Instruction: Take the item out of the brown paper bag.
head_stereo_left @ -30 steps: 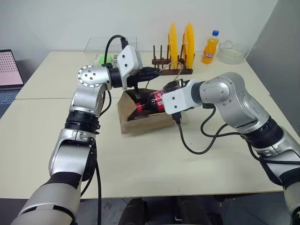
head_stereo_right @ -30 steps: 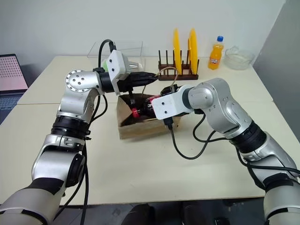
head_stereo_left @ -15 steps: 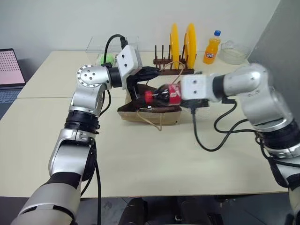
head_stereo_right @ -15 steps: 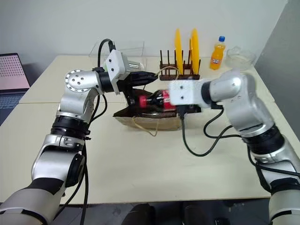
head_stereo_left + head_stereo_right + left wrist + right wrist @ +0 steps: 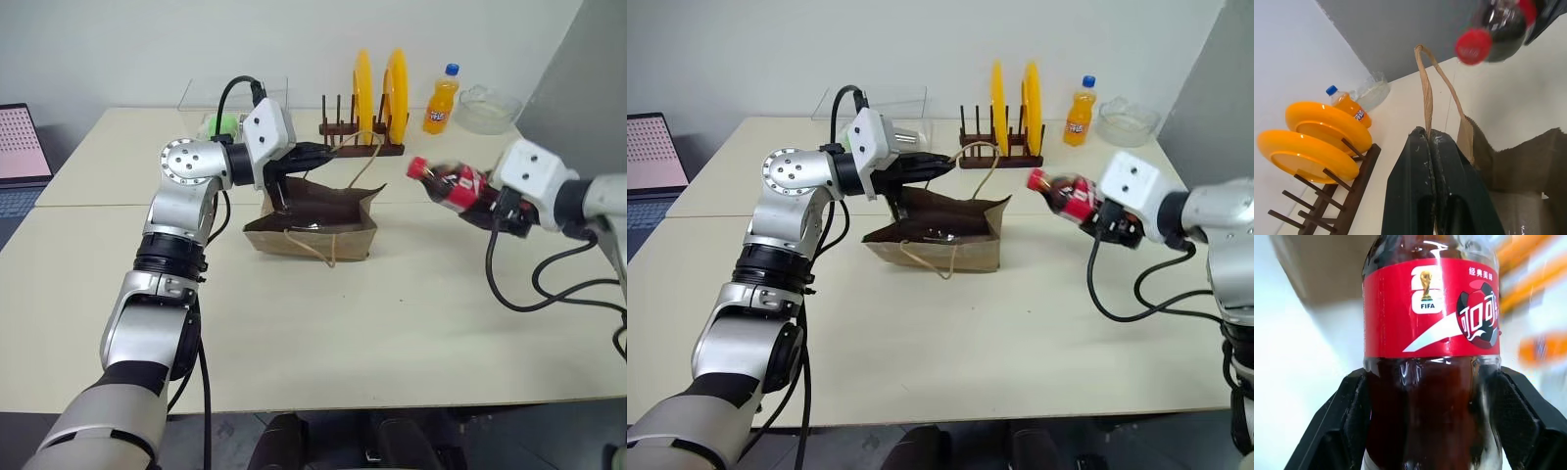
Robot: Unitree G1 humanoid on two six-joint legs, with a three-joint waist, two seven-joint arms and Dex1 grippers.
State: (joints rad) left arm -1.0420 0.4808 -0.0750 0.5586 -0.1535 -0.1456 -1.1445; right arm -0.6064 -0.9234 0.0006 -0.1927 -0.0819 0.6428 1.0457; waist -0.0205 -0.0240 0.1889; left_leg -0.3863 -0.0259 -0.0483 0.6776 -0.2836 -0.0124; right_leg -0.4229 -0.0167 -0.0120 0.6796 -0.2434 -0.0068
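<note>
The brown paper bag (image 5: 323, 230) rests on the table's middle, creased, its mouth facing up and right. My left gripper (image 5: 328, 154) is shut on the bag's far cord handle (image 5: 1426, 93) at the rim and holds it up. The item (image 5: 449, 184), a small dark cola bottle with a red cap and red label, hangs in the air to the right of the bag, tilted, cap toward the bag. My right gripper (image 5: 487, 208) is shut on the bottle's lower body, with one finger (image 5: 1352, 421) on each side of the item (image 5: 1430, 333).
At the table's back stand a wooden rack with two yellow plates (image 5: 377, 83), an orange soda bottle (image 5: 440, 101), a glass bowl (image 5: 487, 106) and a clear container (image 5: 220, 106). A laptop (image 5: 22, 142) sits at the far left. A grey panel (image 5: 578, 88) rises at the right.
My right gripper has drawn the bottle out of the bag and carried it to the right, rolling as it went. The bag has sagged lower. The left gripper stayed put.
</note>
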